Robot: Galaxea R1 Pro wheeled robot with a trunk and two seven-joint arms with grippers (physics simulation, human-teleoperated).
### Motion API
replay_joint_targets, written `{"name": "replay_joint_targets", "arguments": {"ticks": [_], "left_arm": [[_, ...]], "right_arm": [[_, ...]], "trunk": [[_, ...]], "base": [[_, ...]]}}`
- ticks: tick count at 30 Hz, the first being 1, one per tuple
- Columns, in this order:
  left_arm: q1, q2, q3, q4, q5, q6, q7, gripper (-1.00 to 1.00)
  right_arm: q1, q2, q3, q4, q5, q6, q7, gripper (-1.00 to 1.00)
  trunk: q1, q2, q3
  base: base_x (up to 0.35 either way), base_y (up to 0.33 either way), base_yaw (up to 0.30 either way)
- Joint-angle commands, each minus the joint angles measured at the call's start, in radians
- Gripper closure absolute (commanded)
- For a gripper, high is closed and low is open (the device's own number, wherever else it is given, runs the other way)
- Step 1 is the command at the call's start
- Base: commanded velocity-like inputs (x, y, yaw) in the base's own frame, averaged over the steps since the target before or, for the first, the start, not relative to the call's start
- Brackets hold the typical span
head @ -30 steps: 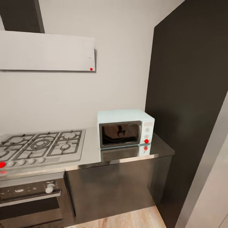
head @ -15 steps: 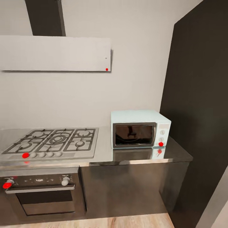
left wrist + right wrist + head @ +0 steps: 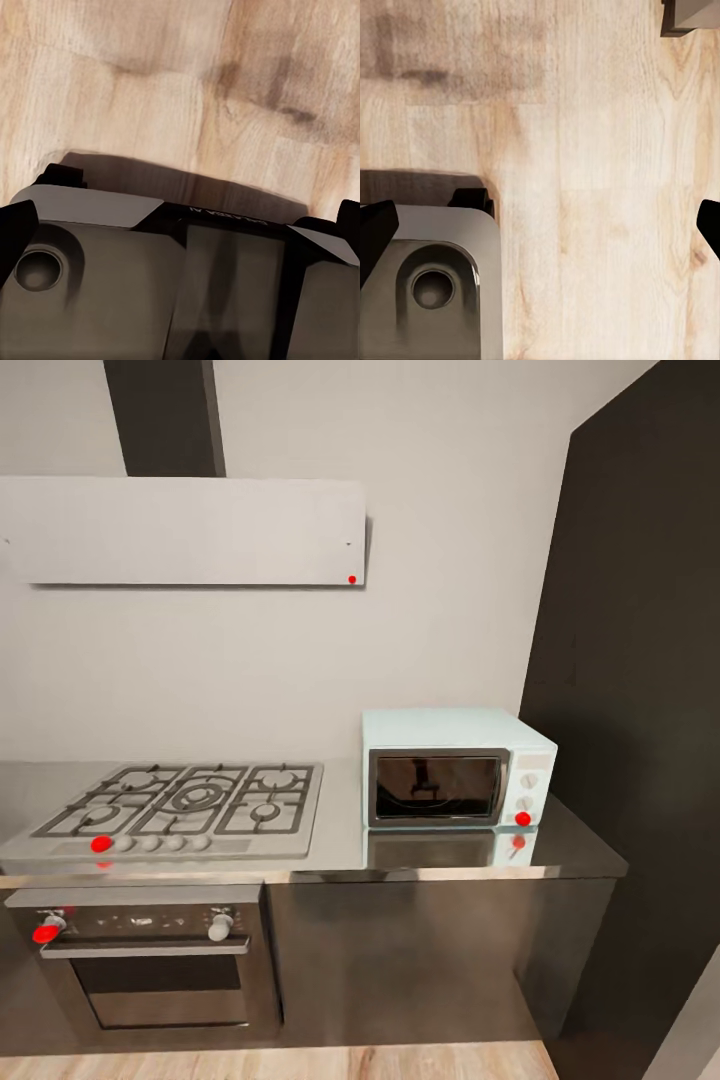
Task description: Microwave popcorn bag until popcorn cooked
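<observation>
Microwave [image 3: 458, 768] sits on the countertop [image 3: 580, 850] right of the hob [image 3: 180, 810]

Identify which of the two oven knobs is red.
The knob at the oven's left end; the other knob, toward the right, is pale grey.

- A home kitchen.
- Gas hob [image 3: 185, 807] set in a glossy countertop [image 3: 440, 857], microwave [image 3: 455, 768] beside it.
- Built-in oven [image 3: 150, 960] under the hob, hood [image 3: 185, 530] above.
- Wood floor [image 3: 300, 1063].
</observation>
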Motion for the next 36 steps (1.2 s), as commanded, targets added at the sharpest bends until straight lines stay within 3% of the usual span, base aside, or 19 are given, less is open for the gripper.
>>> {"name": "replay_joint_targets", "arguments": {"ticks": [1,8,21,36], "left_arm": [[-0.001,0.000,-0.008,0.002,0.010,-0.004,-0.004,-1.00],[-0.001,-0.001,-0.009,0.002,0.009,-0.004,-0.004,-1.00],[-0.001,0.000,-0.010,0.002,0.008,-0.004,-0.005,-1.00],[-0.001,0.000,-0.009,0.002,0.008,-0.004,-0.004,-1.00]], "right_arm": [[-0.001,-0.001,-0.009,0.003,0.008,-0.006,0.002,-1.00],[-0.001,-0.001,-0.009,0.003,0.008,-0.006,0.001,-1.00],[-0.001,-0.001,-0.009,0.003,0.009,-0.006,0.000,-1.00],[-0.001,-0.001,-0.009,0.002,0.009,-0.006,0.000,-1.00]], "trunk": [[0.000,-0.001,-0.001],[0.000,-0.001,-0.001],[0.000,-0.001,-0.001],[0.000,-0.001,-0.001]], "base": [[0.000,0.000,0.000],[0.013,-0.059,0.000],[0.126,-0.259,0.000],[0.001,-0.248,0.000]]}}
